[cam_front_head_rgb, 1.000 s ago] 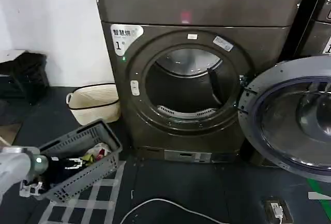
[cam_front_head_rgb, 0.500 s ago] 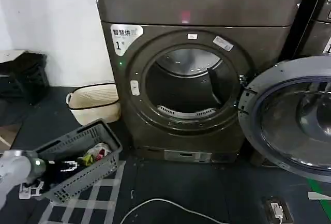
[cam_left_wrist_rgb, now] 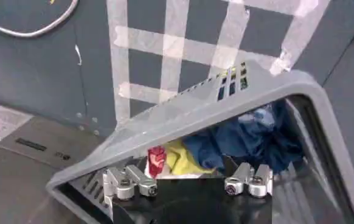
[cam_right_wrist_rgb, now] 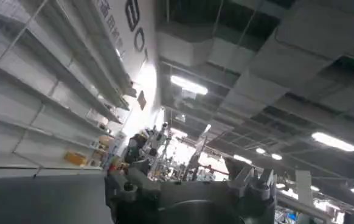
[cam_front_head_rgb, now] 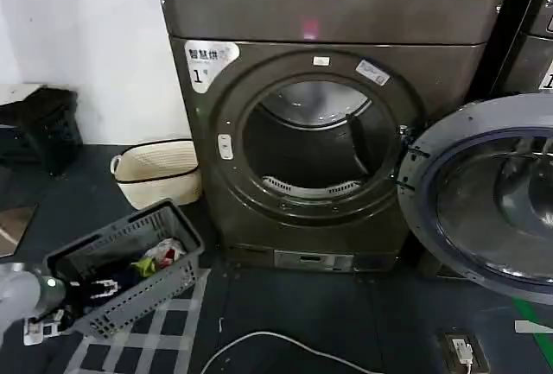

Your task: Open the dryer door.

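Observation:
The dryer door (cam_front_head_rgb: 416,210), a big round porthole with a grey inner rim and dark glass, stands swung wide to the right of the dryer. The drum opening (cam_front_head_rgb: 313,145) is uncovered. My left gripper (cam_front_head_rgb: 100,287) hangs low at the bottom left, over the near end of a grey laundry basket (cam_front_head_rgb: 175,221). In the left wrist view that gripper (cam_left_wrist_rgb: 189,185) is open, its fingers (cam_left_wrist_rgb: 128,181) spread above the clothes and holding nothing. My right gripper (cam_right_wrist_rgb: 189,185) points up at a ceiling, open and empty, far from the door.
The grey basket (cam_left_wrist_rgb: 225,97) holds blue cloth (cam_left_wrist_rgb: 244,137) and yellow cloth (cam_left_wrist_rgb: 180,155). A white woven basket (cam_front_head_rgb: 155,171) sits left of the dryer. A white cable (cam_front_head_rgb: 276,339) and a power strip (cam_front_head_rgb: 462,352) lie on the floor. A neighbouring machine (cam_front_head_rgb: 531,46) stands behind the open door.
My left arm has drawn back toward the bottom left corner, its gripper sliding along the basket's near end. The door and basket have not moved.

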{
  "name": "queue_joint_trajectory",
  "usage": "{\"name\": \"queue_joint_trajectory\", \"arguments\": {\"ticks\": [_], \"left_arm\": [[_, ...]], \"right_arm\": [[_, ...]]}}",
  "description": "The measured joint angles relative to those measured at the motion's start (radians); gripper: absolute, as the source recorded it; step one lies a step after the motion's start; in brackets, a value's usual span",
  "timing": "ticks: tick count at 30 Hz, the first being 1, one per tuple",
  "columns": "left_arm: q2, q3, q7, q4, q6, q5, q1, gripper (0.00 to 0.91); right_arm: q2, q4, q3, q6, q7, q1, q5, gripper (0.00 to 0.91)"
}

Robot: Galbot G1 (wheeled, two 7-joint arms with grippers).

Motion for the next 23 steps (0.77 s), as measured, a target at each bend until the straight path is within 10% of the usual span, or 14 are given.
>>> {"name": "queue_joint_trajectory", "arguments": {"ticks": [23], "left_arm": [[-0.001, -0.007, 0.001, 0.008, 0.0, -0.032, 0.008, 0.907]], "right_arm": [[0.006, 0.004, -0.013, -0.008, -0.001, 0.008, -0.016, 0.907]]}}
